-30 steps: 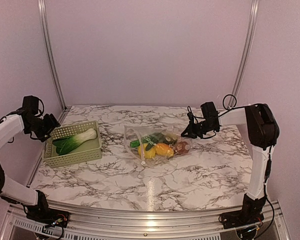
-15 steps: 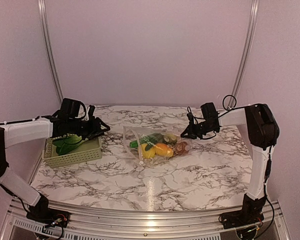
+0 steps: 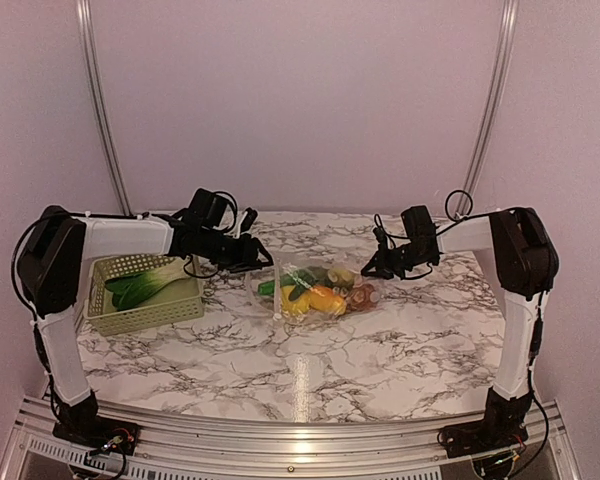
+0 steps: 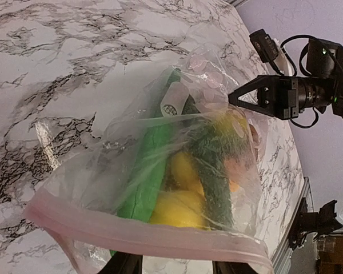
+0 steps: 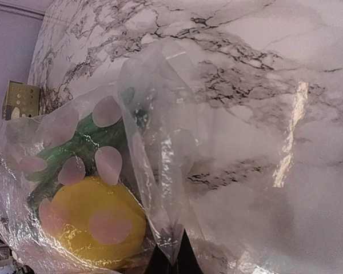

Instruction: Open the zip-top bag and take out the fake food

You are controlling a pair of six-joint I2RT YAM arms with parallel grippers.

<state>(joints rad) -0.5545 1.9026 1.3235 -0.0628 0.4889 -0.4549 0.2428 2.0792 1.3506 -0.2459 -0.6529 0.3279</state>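
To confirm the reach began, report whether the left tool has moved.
Yes. The left tool swung right, from the green basket's left end to the zip-top bag's left edge.

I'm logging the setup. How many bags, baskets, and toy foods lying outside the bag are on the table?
Bag: 1
Basket: 1
Toy food outside the bag: 1, a leafy vegetable in the basket
Total: 3
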